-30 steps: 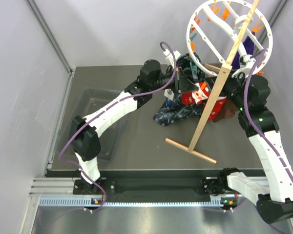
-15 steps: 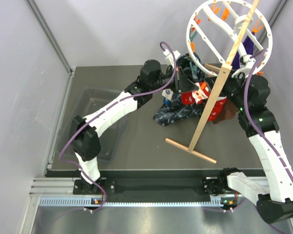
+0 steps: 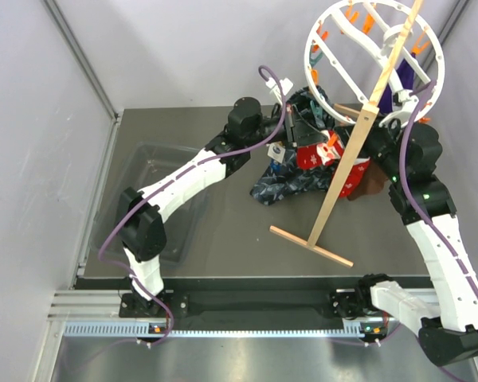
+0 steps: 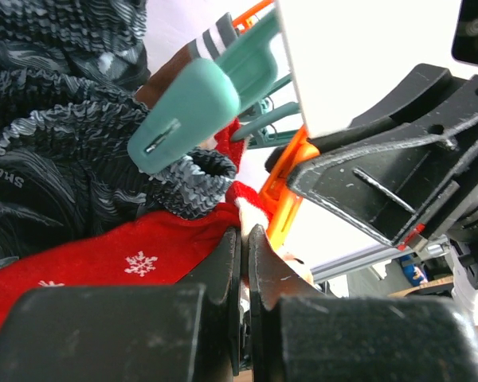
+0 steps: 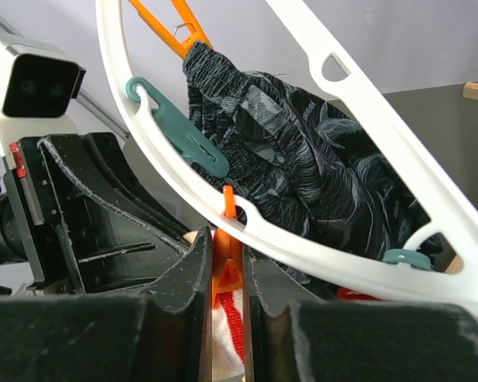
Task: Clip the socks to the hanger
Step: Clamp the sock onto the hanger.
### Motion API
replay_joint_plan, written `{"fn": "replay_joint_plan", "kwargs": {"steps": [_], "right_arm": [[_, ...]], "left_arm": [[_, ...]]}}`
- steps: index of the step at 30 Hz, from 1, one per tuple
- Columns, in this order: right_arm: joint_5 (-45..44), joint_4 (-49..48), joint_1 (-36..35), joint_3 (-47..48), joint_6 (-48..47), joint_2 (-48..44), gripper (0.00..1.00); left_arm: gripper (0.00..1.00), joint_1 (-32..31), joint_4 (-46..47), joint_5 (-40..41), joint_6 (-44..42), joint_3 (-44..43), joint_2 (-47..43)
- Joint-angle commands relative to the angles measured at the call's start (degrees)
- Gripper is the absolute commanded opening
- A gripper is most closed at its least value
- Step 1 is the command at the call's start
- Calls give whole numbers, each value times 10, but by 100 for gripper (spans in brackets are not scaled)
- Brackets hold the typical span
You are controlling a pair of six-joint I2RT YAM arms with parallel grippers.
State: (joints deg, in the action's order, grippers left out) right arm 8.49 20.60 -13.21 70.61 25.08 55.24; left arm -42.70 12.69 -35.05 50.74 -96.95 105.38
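Two narrow grips here: the left end effector (image 4: pixel 243 243) pinches the red sock (image 4: pixel 95 267) by its white cuff just below the orange clip (image 5: pixel 227 278), which the right end effector (image 5: pixel 228 239) seems to squeeze on the hanger (image 5: pixel 319 263) rim.

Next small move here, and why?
Probably open both claws, letting the orange clip close on the cuff of the red sock. The right claw pinches that clip on the hanger, and the cuff sits between its jaws, apparently already inside.
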Motion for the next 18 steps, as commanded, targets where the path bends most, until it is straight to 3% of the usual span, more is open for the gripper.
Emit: {"fn": "replay_joint_plan", "kwargs": {"steps": [1,8,11,12,18], "right_arm": [[28,20,-6,12,-2,-7,11],[26,19,-5,12,0,-8,19],[25,20,-5,14,1,-7,30],[24,22,-5,15,0,-8,39],[-11,50,-6,33,-20,-17,68]], "left_arm": [[0,-2,62,2,14,-11,-4],[0,-1,56,-6,25,-18,4],[0,-1,55,-8,23,-18,5],[0,-1,55,-10,23,-18,5],[4,0,44,-22,20,-27,18]]}}
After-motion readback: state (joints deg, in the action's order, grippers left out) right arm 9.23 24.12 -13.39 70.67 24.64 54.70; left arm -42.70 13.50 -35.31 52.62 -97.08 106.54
